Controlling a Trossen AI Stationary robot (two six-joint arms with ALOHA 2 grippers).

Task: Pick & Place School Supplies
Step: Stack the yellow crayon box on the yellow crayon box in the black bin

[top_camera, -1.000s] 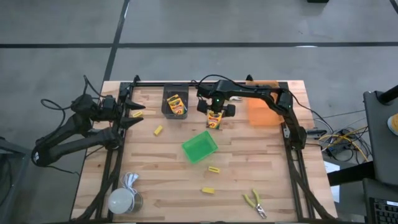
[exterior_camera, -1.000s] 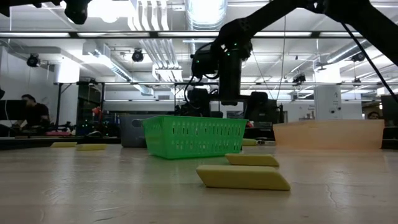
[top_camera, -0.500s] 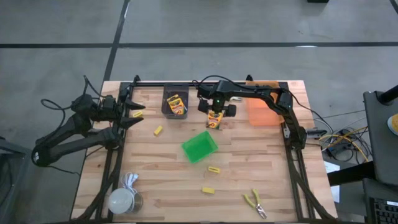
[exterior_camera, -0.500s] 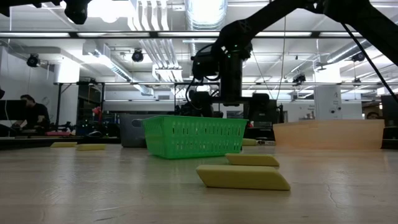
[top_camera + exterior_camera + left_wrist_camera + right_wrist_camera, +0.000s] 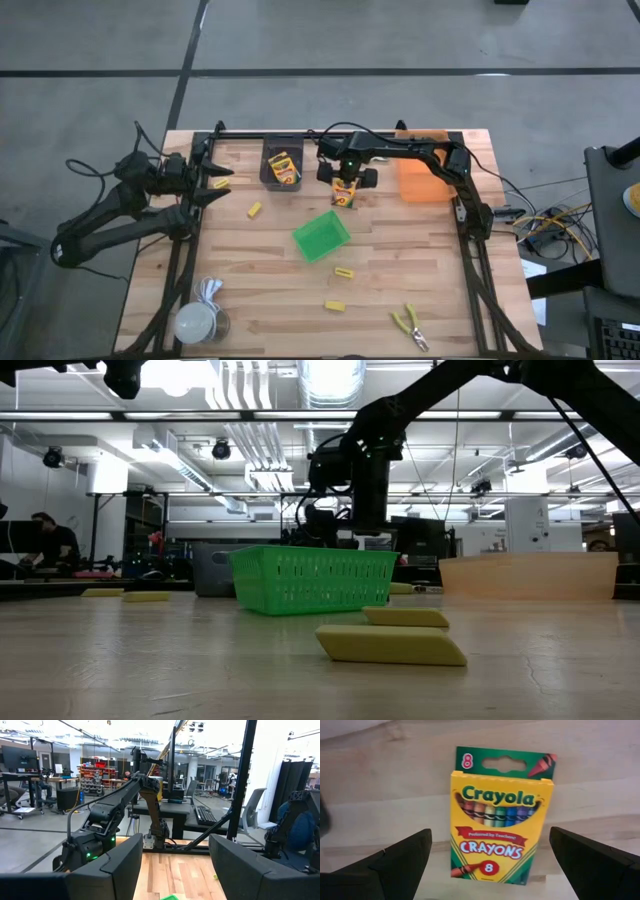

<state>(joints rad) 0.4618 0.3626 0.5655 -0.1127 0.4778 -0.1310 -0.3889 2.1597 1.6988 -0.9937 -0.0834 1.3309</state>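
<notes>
R gripper (image 5: 346, 178) spread wide, held above crayon box (image 5: 496, 820) lying flat on table (image 5: 420, 260). L gripper (image 5: 215, 185) parked at table's left edge, fingers apart.

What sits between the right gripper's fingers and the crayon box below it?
Nothing: in the right wrist view, the open right gripper frames the crayon box lying flat on bare table, fingers apart from it.

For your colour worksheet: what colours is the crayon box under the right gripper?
Yellow and green crayon box, clearest in right wrist view.

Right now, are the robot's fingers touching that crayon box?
Apart. The right wrist view shows the crayon box lying on the wood with bare table between it and both spread fingers.
</notes>
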